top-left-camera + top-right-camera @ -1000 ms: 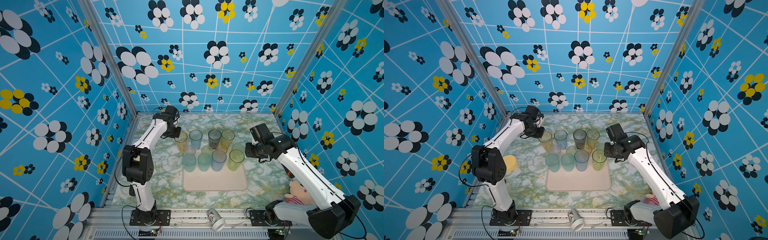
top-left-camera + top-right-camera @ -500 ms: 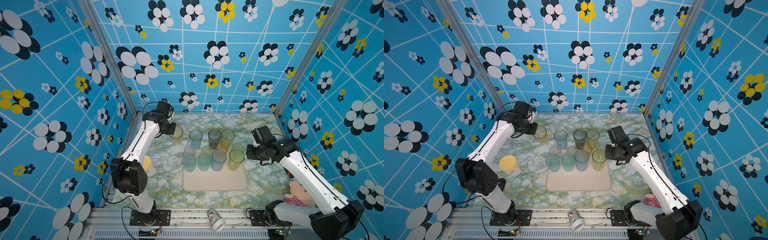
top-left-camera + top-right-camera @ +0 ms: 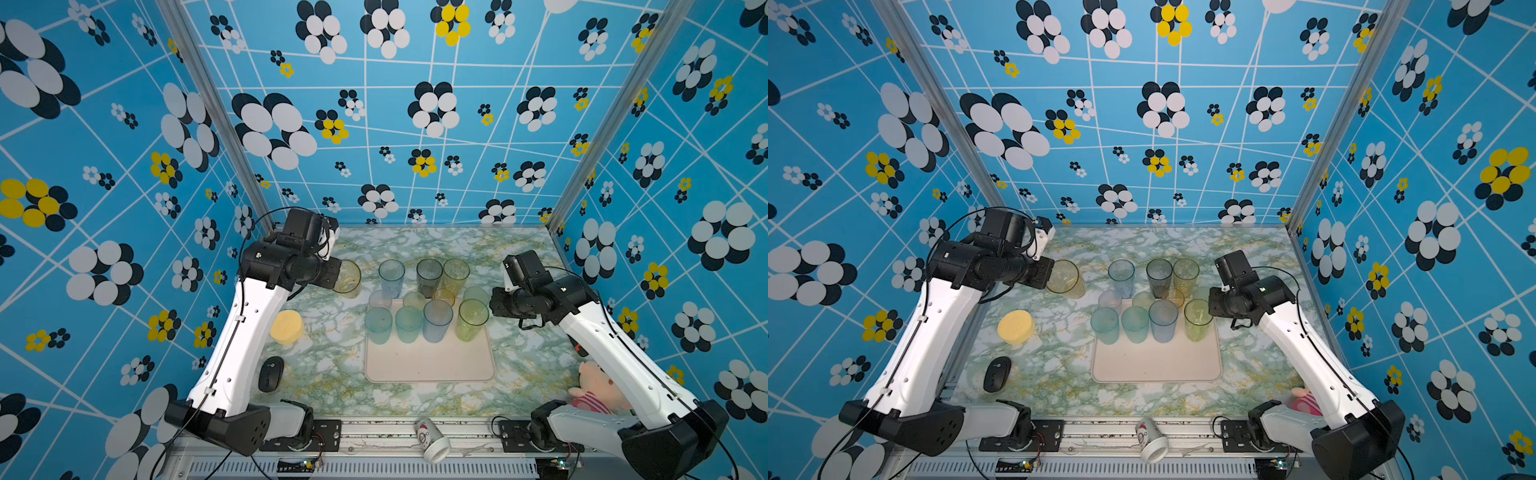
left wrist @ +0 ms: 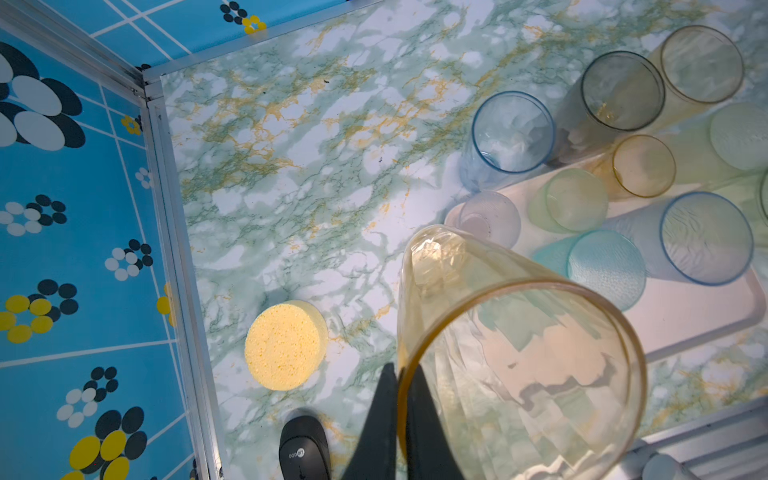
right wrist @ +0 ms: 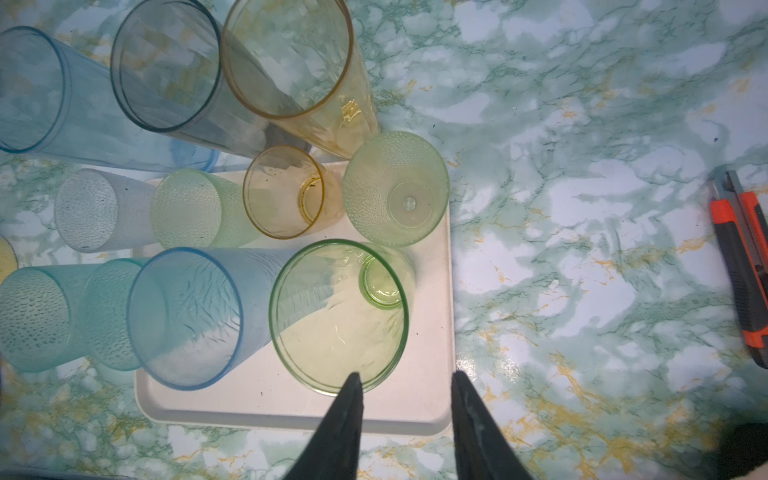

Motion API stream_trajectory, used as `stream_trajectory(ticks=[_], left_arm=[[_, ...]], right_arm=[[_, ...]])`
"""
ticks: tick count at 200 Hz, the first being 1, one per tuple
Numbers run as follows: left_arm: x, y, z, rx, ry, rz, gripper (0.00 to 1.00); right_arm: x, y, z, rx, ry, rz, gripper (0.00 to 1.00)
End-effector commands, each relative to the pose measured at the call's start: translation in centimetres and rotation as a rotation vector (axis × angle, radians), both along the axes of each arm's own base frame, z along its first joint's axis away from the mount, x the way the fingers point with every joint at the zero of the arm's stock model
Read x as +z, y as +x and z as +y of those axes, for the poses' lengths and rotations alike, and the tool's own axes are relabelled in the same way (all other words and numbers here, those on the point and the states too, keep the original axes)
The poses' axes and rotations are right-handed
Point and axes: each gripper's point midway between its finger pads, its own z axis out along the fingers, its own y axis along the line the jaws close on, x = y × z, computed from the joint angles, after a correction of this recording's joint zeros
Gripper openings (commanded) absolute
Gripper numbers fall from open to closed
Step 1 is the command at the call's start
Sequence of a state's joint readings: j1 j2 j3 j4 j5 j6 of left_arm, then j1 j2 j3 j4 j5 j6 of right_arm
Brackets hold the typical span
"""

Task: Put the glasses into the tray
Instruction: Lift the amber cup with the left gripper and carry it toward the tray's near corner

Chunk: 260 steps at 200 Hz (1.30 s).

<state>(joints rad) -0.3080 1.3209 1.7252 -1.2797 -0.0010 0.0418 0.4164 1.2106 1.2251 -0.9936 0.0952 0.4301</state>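
Near tray (image 3: 430,365), left gripper (image 4: 402,370) pinches amber glass (image 3: 348,279)

A robot test booth, blue flower walls (image 3: 540,54) all round; marble-look table (image 3: 324,374), two robot arms (image 3: 245,332) bolted to a metal rail (image 3: 374,432)

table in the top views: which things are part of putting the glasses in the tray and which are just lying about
For the job: amber glass pinched at its rim by the left fingers, the other glasses, tray.
Lying about: round yellow sponge, black mouse, paper cup, plush toy, utility knife.
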Motion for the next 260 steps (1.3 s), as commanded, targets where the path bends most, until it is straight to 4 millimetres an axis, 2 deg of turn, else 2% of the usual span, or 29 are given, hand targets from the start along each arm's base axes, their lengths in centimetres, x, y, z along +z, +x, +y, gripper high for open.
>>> stream_trajectory(ticks=[1,32,78,143,260], left_arm=[[-0.9,-4.1,-0.6,-0.038,0.009,0.099,0.05],[-2.6,-7.0,-2.0,-0.074,0.005,0.158,0.05],[-7.0,-9.0,-4.6,-0.115,-0.039,0.274,0.04],[-10.7,-8.4,-6.1,-0.126,-0.070,0.314,0.04],[-14.1,-7.9,-7.1,-0.153,0.029,0.356,0.04]], right_arm=[[1.1,0.8,0.6,0.020,0.023,-0.030,0.37],[1.5,1.1,1.0,0.027,0.040,-0.038,0.37],[2.2,1.3,1.3,0.033,0.044,-0.047,0.36],[1.9,1.4,2.2,0.055,0.037,-0.027,0.36],[1.6,1.9,3.1,0.078,0.026,-0.015,0.36]])
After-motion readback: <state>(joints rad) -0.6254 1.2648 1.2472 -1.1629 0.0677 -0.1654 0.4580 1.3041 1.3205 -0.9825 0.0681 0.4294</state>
